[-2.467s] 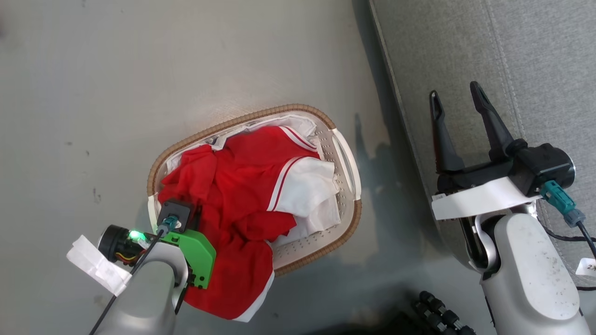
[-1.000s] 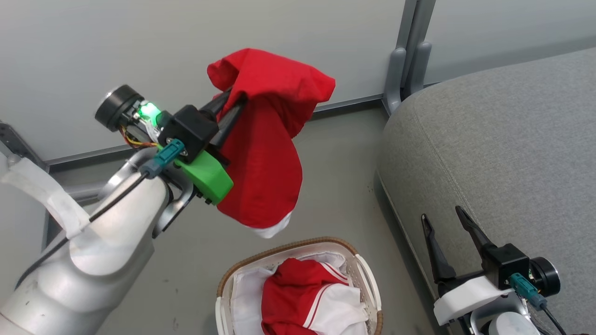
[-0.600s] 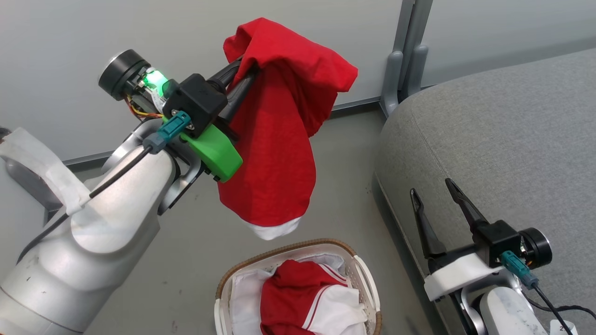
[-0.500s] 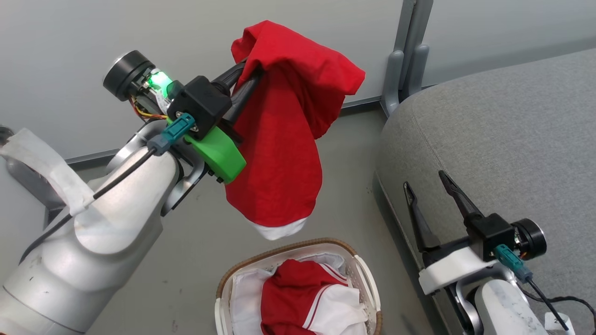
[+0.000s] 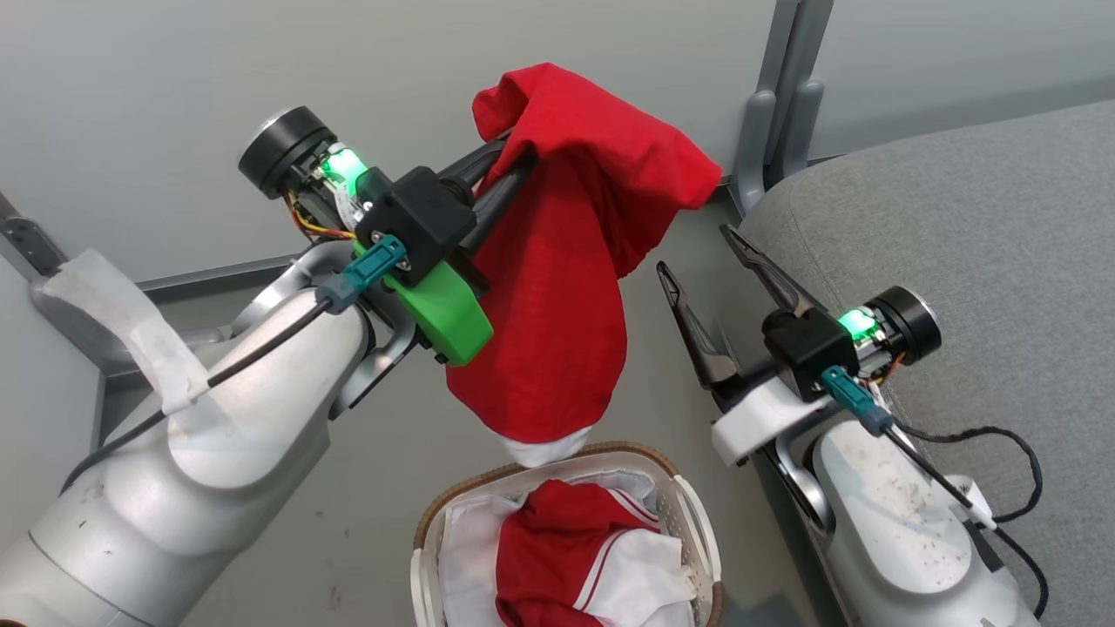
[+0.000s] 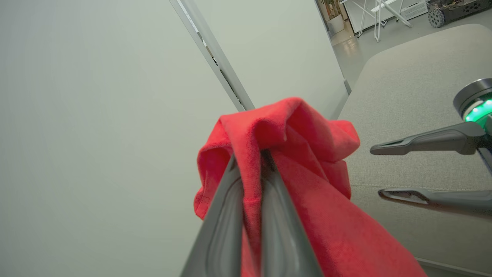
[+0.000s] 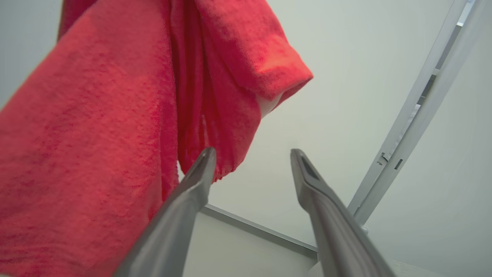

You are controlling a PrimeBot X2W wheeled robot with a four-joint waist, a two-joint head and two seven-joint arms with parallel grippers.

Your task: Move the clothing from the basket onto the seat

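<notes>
The left gripper (image 6: 251,163) is clamped tight, its two fingers pinching a fold of a red garment (image 5: 557,287) near the garment's top. The cloth bunches over the fingertips and hangs straight down from them, lifted above the basket (image 5: 702,531). Its white hem (image 5: 544,448) hangs just over the basket's far rim; whether it touches the rim I cannot tell. The right gripper (image 5: 693,247) stands wide open and holds nothing. It is raised above the basket's right side, close beside the hanging cloth but apart from it. More red clothing (image 5: 540,557) with white panels lies heaped inside the basket on a white liner (image 5: 462,549). The basket stands on the grey floor (image 5: 366,488). The grey seat (image 5: 984,218) rises to the basket's right.
</notes>
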